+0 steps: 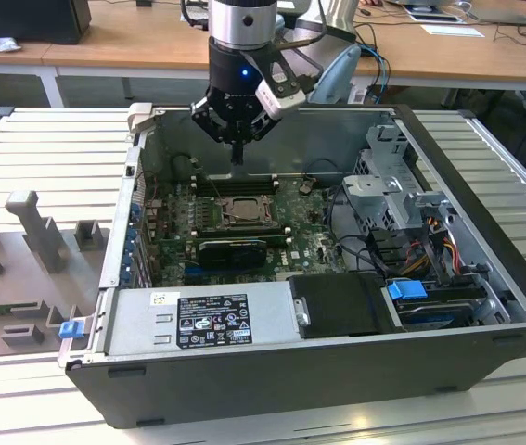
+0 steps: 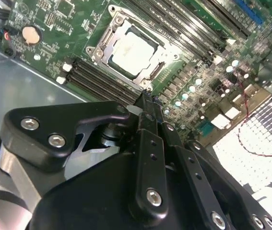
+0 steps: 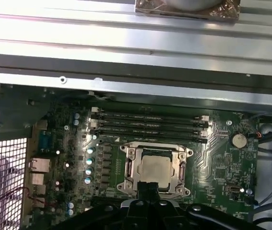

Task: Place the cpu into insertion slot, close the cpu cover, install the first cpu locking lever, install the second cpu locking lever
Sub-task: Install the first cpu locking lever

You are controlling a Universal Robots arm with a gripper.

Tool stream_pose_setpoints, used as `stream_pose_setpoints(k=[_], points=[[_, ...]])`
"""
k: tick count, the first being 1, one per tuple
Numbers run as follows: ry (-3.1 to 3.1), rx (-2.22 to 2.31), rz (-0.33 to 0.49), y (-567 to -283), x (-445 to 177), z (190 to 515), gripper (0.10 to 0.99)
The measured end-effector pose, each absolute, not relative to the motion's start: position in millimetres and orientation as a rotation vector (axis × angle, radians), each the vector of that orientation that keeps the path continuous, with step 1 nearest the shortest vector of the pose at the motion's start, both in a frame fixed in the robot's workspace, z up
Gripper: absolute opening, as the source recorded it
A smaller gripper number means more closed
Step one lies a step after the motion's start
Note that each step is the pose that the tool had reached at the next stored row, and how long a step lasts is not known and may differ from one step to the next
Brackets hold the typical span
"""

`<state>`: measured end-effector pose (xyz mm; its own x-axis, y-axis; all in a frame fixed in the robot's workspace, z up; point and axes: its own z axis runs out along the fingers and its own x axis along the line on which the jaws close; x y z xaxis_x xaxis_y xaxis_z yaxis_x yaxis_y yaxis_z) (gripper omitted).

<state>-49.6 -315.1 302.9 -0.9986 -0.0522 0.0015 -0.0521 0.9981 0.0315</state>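
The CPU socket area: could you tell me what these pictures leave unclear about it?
- Locking levers: too fine to tell latched or not in either wrist view.
- Near edge of the cpu cover: hidden by the gripper in the first wrist view.
- The cpu: too small in the exterior view.

Green motherboard [image 3: 212, 158], black memory slots [image 3: 147, 125]

Pale beige cpu [image 2: 132, 53] in silver cpu cover [image 2: 108, 44], green motherboard [image 3: 222, 165], black claw [image 3: 147, 186]

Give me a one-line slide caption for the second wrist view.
Claw poised above the motherboard, with the cpu seated in the insertion slot under the cpu cover.
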Motion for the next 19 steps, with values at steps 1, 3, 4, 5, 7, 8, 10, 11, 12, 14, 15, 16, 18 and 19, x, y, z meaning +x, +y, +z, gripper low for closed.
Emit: stream_pose_setpoints(k=[1,3,4,5,7,8,10,11,12,14,15,16,18,19], points=[[-3.138,0.064,-0.050,-315,-50,301,0.106],[-3.139,0.056,-0.049,-315,-60,298,0.106],[-3.139,0.057,-0.049,-315,-66,297,0.106],[-3.139,0.056,-0.049,-315,-71,296,0.106],[-3.139,0.056,-0.049,-315,-82,295,0.106],[-3.139,0.056,-0.049,-315,-88,294,0.106],[-3.139,0.056,-0.050,-314,-99,290,0.106],[-3.139,0.056,-0.049,-314,-105,286,0.106],[-3.139,0.056,-0.049,-314,-107,285,0.106],[-3.139,0.056,-0.049,-314,-111,280,0.106],[-3.139,0.056,-0.049,-313,-112,278,0.106],[-3.139,0.056,-0.049,-309,-112,273,0.106],[-3.139,0.056,-0.049,-301,-112,267,0.106],[-3.139,0.056,-0.049,-296,-112,263,0.106]])
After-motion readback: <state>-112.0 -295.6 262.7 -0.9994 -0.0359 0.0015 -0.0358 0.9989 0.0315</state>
